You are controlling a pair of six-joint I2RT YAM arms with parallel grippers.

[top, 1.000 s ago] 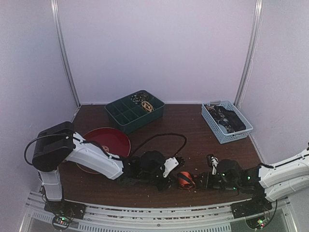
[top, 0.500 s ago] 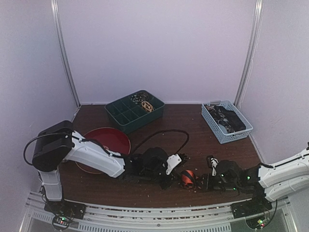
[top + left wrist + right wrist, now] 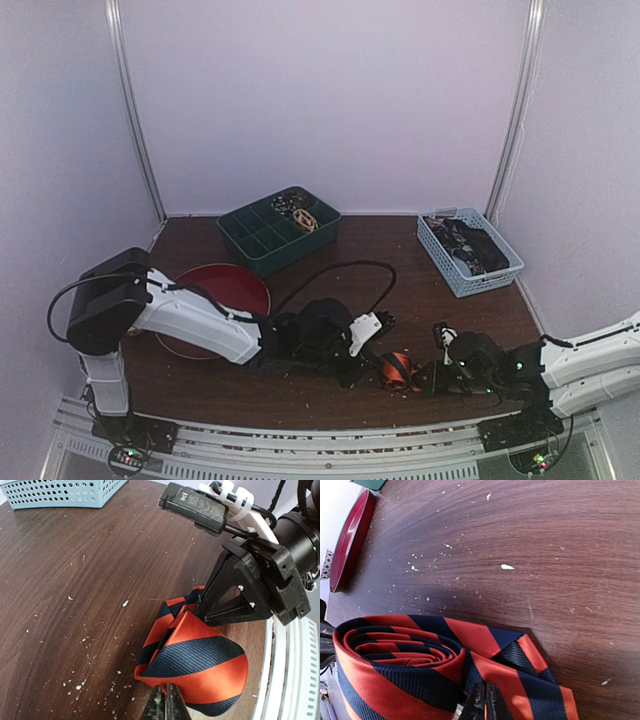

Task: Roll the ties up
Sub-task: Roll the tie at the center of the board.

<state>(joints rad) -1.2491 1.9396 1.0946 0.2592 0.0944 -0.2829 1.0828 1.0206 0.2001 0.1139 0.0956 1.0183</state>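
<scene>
One tie, striped orange-red and dark blue, lies wound into a coil near the table's front edge, between the two arms. In the left wrist view the tie fills the lower middle, and my left gripper is shut with its tips pinching the coil's near edge. My right gripper comes in from the far side with its tips on the cloth. In the right wrist view the spiral of the tie shows at lower left. There my right gripper is shut on a layer beside the loose end. From above, the left gripper and right gripper flank the coil.
A red plate lies behind the left arm. A green compartment tray stands at the back centre and a blue basket at the back right. A black cable arcs over the table. Pale crumbs dot the wood. The white front rail runs just in front of the coil.
The coil and both grippers have shifted a little to the right. The right gripper's jaws have closed onto the tie.
</scene>
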